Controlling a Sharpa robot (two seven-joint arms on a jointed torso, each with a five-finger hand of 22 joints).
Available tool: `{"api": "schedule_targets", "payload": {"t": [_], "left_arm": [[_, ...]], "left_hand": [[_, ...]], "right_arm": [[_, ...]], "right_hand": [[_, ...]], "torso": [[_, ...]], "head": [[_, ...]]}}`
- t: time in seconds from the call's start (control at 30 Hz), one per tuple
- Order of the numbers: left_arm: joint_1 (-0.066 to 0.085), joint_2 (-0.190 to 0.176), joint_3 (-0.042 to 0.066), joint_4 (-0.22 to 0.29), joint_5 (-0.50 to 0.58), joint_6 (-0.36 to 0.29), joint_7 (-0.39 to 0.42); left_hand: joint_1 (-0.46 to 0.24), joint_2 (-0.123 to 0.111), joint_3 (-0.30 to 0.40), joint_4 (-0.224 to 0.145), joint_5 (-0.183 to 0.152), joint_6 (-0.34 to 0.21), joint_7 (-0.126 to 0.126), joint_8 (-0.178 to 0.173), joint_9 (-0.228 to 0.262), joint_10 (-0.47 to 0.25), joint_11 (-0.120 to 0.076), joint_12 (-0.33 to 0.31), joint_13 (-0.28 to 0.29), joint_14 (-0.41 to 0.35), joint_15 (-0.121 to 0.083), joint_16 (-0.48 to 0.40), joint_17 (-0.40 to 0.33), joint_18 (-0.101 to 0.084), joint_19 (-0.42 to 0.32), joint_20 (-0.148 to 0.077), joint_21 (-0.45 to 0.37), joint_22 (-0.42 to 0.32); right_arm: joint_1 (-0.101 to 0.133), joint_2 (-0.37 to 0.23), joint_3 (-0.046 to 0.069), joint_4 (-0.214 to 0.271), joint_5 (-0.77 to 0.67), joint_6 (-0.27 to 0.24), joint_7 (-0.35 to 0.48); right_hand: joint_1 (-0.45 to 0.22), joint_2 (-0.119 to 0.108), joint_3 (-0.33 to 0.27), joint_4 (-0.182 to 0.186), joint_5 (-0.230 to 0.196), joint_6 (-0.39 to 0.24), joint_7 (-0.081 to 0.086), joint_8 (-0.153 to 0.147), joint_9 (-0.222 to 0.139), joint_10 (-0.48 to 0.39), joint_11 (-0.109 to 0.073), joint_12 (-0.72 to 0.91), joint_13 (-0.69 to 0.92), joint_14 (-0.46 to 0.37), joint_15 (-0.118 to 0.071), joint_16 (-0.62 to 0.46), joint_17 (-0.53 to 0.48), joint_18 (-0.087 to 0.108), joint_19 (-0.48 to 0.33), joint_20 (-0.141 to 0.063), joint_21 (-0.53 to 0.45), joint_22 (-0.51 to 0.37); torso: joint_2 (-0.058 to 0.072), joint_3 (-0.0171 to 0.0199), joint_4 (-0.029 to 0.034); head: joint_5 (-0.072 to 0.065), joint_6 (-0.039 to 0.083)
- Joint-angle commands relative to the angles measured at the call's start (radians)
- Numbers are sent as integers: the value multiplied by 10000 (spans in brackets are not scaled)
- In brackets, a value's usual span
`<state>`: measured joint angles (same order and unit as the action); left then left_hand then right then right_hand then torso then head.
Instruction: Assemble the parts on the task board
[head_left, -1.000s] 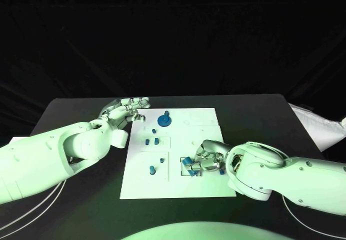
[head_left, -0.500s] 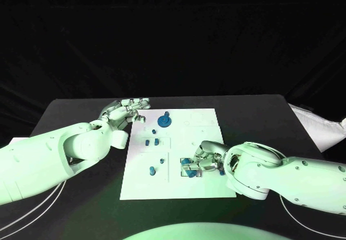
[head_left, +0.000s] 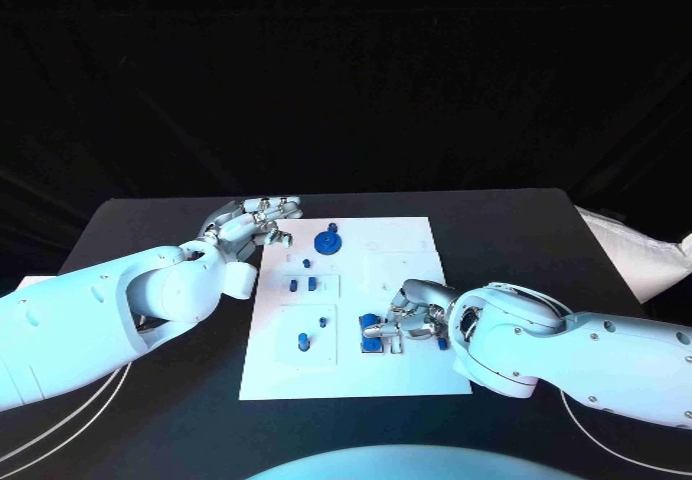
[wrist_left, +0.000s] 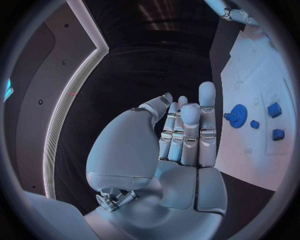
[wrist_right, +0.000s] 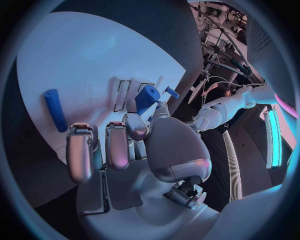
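The white task board (head_left: 411, 240) lies mid-table. My right hand (head_left: 414, 322) hovers over its near right part and pinches a short blue cylinder (head_left: 372, 329) between thumb and a finger; the right wrist view shows that cylinder (wrist_right: 148, 98) at the fingertips above outlined slots. A second blue cylinder (wrist_right: 55, 110) lies flat on the board. A blue gear (head_left: 330, 241) stands at the far end, with small blue parts (head_left: 297, 285) nearer. My left hand (head_left: 254, 222) is held beside the board's far left corner, fingers straight and holding nothing; in its wrist view the gear (wrist_left: 237, 112) sits just past the fingers (wrist_left: 189, 131).
A white cloth-like bundle (head_left: 635, 250) lies at the table's right edge. White cables (head_left: 58, 415) curve over the near left of the black table (head_left: 505, 215). More small blue parts (head_left: 302, 342) rest on the board's near left section.
My right hand has stayed in place over the board's near right part, still holding the blue cylinder. The left hand has stayed put.
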<state>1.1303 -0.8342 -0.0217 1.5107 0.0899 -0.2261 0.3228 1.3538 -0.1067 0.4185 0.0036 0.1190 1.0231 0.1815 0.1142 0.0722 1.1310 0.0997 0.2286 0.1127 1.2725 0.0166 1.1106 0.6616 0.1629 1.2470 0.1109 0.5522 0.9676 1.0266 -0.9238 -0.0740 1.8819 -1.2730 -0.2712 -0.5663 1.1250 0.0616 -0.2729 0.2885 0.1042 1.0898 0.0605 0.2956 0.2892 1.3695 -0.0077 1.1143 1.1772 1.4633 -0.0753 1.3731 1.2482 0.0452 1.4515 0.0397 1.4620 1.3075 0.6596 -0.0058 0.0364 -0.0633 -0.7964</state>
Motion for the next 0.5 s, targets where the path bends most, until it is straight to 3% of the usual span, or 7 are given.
{"api": "schedule_targets", "payload": {"t": [0.03, 0.2, 0.33, 0.5], "left_arm": [[-1, 20, 7, 8, -295, 276, 40], [-1, 13, 7, -39, -326, 278, 38], [-2, 15, 7, -51, -333, 290, 35], [-3, 22, 6, -59, -336, 301, 33]], "left_hand": [[-3, 72, -61, 1, 57, -56, -24, 46, -8, -78, 9, 39, 15, -60, -8, -6, -3, 137, -14, 35, -40, 6], [-3, 72, -61, 1, 57, -56, -24, 46, -8, -78, 9, 39, 15, -60, -8, -6, -3, 137, -14, 35, -40, 6], [-3, 72, -61, 1, 57, -56, -24, 46, -8, -78, 9, 39, 15, -60, -8, -6, -3, 137, -14, 35, -40, 6], [-3, 72, -61, 1, 57, -56, -24, 46, -8, -78, 9, 39, 15, -60, -8, -6, -3, 137, -14, 35, -40, 6]], "right_arm": [[-5, -2, -1, 33, -286, 88, 162], [-6, -24, -1, 71, -307, 202, 299], [-6, -7, -1, 72, -333, 275, 342], [-7, 85, -1, 23, -584, 381, 301]], "right_hand": [[87, -47, -49, -33, 11, -29, 68, -47, 23, -56, 7, -77, -6, 510, 32, -35, -11, 31, -79, 7, -46, 797], [581, 52, 32, -163, 303, -11, 64, -75, 85, -15, 6, -70, 78, 525, 31, -28, 22, 26, -62, 13, -46, 814], [1490, 156, 304, -646, 597, -13, 59, -105, 128, -9, -10, -102, 112, 529, 15, -40, 16, 27, -57, 0, -51, 816], [2387, 194, 536, -1214, 533, 3, 41, -140, 169, -5, -34, -146, 148, 536, -2, -39, 32, 22, -42, -13, -48, 833]], "torso": [[0, 2, 0], [-2, 7, 3], [3, -4, 4], [3, -6, 13]], "head": [[4, 0], [-4, -4], [-7, -9], [-4, -22]]}}
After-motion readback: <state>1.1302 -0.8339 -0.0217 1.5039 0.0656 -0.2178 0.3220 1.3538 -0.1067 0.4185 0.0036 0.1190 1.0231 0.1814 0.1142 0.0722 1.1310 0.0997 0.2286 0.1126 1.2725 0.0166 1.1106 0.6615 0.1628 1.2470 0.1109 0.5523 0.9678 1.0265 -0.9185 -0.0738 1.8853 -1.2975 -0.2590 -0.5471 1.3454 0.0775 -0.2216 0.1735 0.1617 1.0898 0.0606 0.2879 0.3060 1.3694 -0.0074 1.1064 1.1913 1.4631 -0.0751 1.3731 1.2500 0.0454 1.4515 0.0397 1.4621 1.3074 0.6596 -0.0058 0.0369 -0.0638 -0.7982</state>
